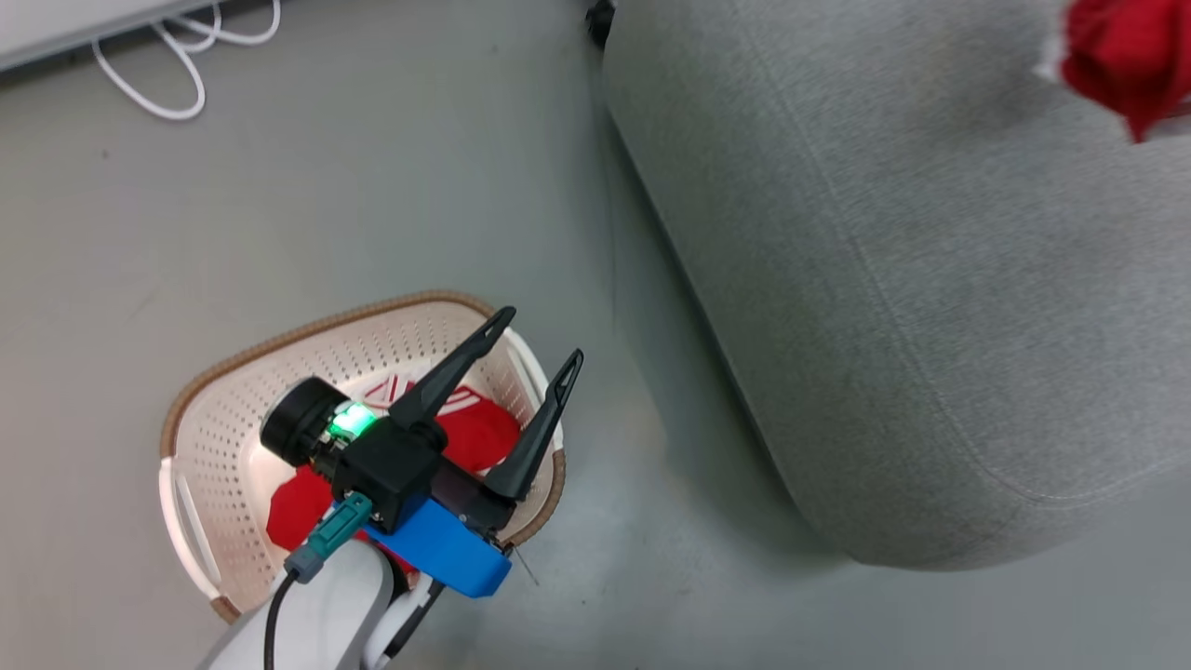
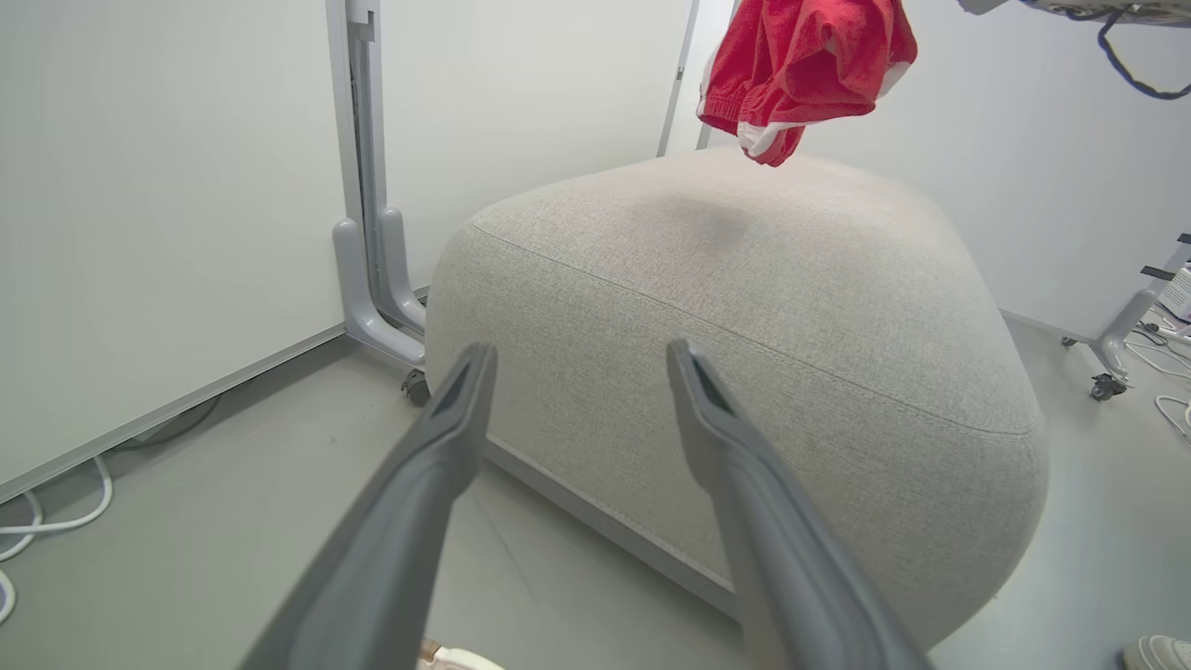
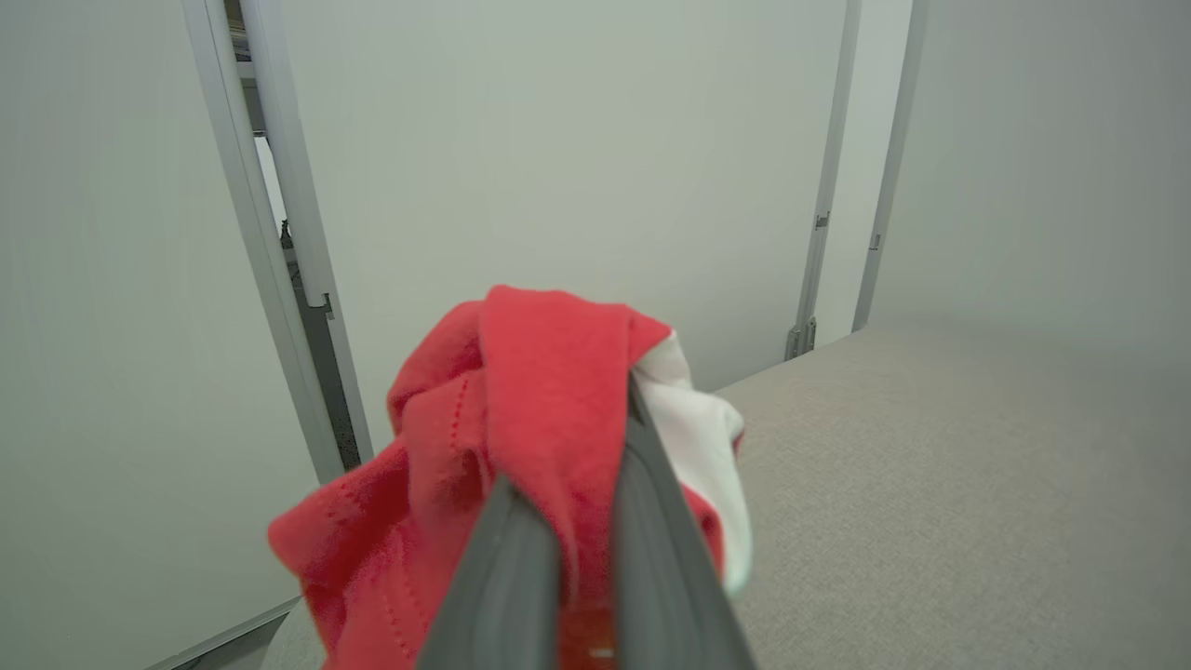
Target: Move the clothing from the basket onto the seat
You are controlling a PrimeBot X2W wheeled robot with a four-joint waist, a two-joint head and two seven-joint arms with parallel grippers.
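Closest in: my right gripper [image 3: 569, 437] is pinching a bunched red garment [image 3: 521, 372] with white trim, jaws nearly together on the fabric. I am holding it clear above the grey seat [image 1: 912, 233]. My left gripper [image 1: 541, 333] is hovering over the cream basket [image 1: 233, 400], fingers spread wide, gripping nothing. More red striped clothing [image 1: 479, 433] is lying inside the basket, which is standing on the floor near the seat.

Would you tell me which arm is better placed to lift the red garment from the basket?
Left, most likely: the left fingers stand open above the cream perforated plastic basket and its red garment, while the right fingers are shut on another red garment above the grey fabric seat.
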